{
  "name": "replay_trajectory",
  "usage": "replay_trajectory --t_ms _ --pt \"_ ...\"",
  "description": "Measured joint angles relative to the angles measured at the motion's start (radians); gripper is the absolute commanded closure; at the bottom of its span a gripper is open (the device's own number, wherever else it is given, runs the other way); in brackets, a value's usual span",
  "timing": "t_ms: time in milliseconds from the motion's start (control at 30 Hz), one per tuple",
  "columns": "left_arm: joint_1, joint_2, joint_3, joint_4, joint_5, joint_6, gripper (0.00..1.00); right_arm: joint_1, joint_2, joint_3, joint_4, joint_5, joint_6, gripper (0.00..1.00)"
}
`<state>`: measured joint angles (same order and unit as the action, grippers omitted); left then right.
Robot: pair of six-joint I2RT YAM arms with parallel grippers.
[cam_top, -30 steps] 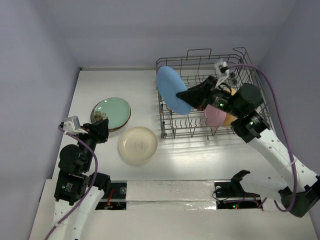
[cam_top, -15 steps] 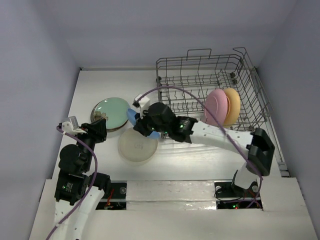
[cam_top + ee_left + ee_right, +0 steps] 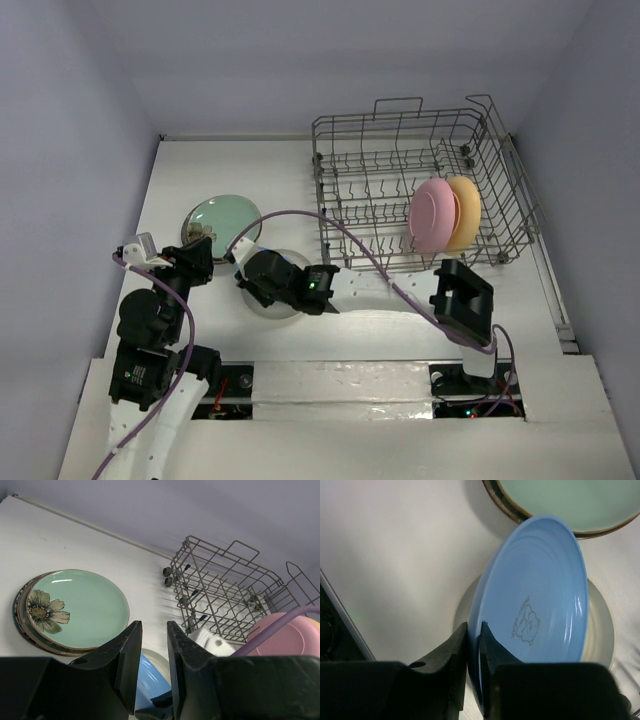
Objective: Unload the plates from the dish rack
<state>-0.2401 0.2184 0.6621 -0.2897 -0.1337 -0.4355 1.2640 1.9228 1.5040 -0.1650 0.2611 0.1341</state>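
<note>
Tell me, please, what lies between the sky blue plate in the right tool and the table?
The cream plate lies there, on the table under the tilted sky blue plate, as the right wrist view shows.

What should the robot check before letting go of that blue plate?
1. Right jaws shut on blue plate rim: ok.
2. Blue plate above cream plate: ok.
3. Blue plate level: not ok, tilted.
4. Blue plate resting on cream plate: cannot tell.
5. Left jaws out of the way: ok, open, apart, near the mint plate.
6. Rack emptied: not ok, pink plate and orange plate stand in it.
</note>
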Motion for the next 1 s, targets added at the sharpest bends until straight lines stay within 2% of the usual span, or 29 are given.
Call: replay_trajectory --t_ms 133,167,200,333,467,567,600,667,733,867,967,1000 --pt "0.0 -0.001 0.0 0.0 -0.001 0.0 0.76 0.025 0.019 0.003 -0.028 0.018 0.002 0.63" --pt "0.0 -0.003 0.0 0.0 -0.002 0.0 0.76 0.027 0.019 0.004 -0.038 0.023 0.006 0.53" --pt "0.0 -0.005 0.0 0.0 -0.002 0.0 0.76 0.027 0.019 0.007 -0.048 0.03 0.01 0.48" --pt "0.0 -0.008 0.0 0.0 -0.002 0.0 0.76 0.034 0.019 0.037 -0.099 0.064 0.013 0.39" --pt "0.0 -0.008 0.0 0.0 -0.002 0.0 0.76 0.034 -0.014 0.046 -0.145 0.079 0.024 0.4" --pt "0.0 -0.008 0.0 0.0 -0.003 0.0 0.76 0.033 -0.101 0.017 -0.161 0.117 0.039 0.81" --pt "0.0 -0.008 0.0 0.0 -0.002 0.0 0.76 0.027 -0.149 -0.003 -0.165 0.14 0.053 1.0" --pt "0.0 -0.008 0.0 0.0 -0.003 0.0 0.76 0.005 -0.288 -0.087 -0.154 0.171 0.087 1.0" --pt "0.0 -0.011 0.0 0.0 -0.003 0.0 0.76 -0.071 -0.461 -0.193 -0.122 0.172 0.125 1.0" --pt "0.0 -0.014 0.0 0.0 -0.002 0.0 0.76 -0.394 -0.869 -0.444 -0.033 0.163 0.19 0.98" --pt "0.0 -0.014 0.0 0.0 -0.001 0.0 0.76 -0.565 -1.074 -0.524 -0.016 0.14 0.222 0.77" --pt "0.0 -0.014 0.0 0.0 -0.001 0.0 0.76 -0.608 -1.114 -0.533 -0.013 0.125 0.227 0.62"
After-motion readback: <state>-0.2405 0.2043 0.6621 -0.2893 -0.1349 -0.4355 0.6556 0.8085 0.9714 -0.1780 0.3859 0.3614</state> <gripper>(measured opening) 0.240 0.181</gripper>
